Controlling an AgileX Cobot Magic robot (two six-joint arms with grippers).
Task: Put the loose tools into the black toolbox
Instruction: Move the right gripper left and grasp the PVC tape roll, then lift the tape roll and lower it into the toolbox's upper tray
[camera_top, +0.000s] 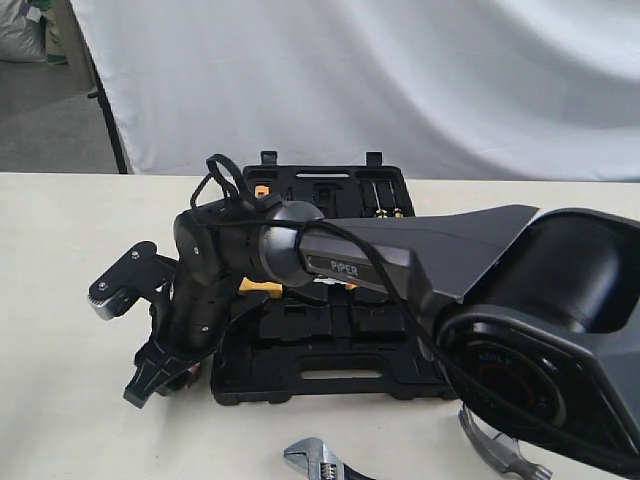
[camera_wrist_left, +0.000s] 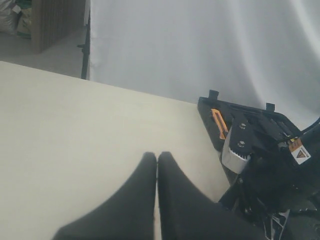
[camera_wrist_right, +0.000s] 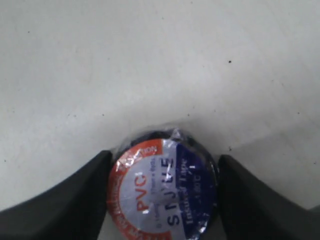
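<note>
your right gripper (camera_wrist_right: 164, 165) straddles the pvc tape roll (camera_wrist_right: 162, 195) lying flat on the table (camera_wrist_right: 150, 60) between its jaws, whether clamped you cannot tell, so lifting too soon risks the shiny-wrapped roll slipping out.

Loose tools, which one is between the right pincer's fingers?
The PVC tape roll, with the red, white and blue label. The adjustable wrench and hammer lie apart, in front of the toolbox.

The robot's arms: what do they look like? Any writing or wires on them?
The right arm has a smooth dark grey shell with white PiPER lettering; a thin black cable loops over it, and it carries an orange warning sticker. The left gripper has two tapered black fingers.
</note>
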